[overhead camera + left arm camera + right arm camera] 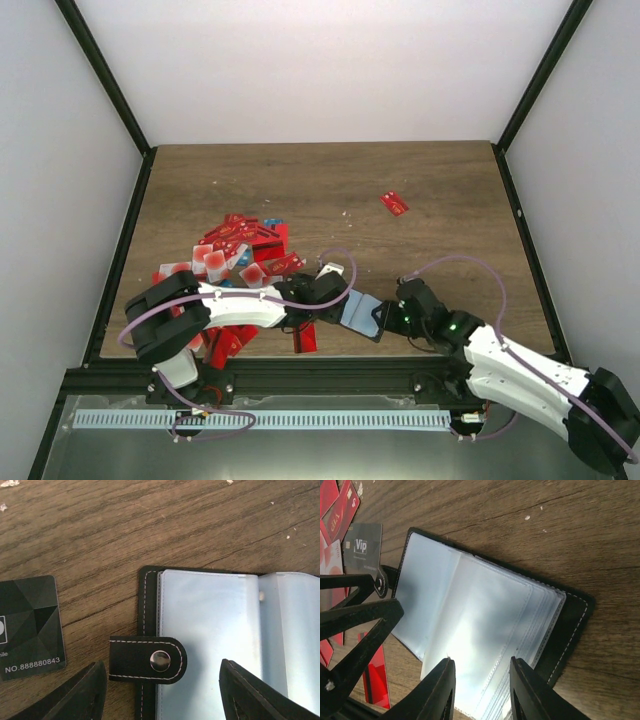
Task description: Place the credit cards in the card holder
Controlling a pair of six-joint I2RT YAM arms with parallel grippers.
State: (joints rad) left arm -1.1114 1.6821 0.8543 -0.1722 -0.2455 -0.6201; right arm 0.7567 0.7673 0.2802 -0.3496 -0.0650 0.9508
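Note:
The card holder lies open on the table between both arms, its clear sleeves facing up. My left gripper hangs open just above the holder's left edge, its fingers on either side of the snap tab, holding nothing. From the other side my right gripper reaches over the sleeves, jaws apart, with a sleeve page showing between them. The credit cards, mostly red, lie heaped on the left. One red card lies alone at the far right.
A thin black card lies on the wood just left of the holder. More red cards sit near the front edge under the left arm. Dark frame posts and white walls close in the table on three sides.

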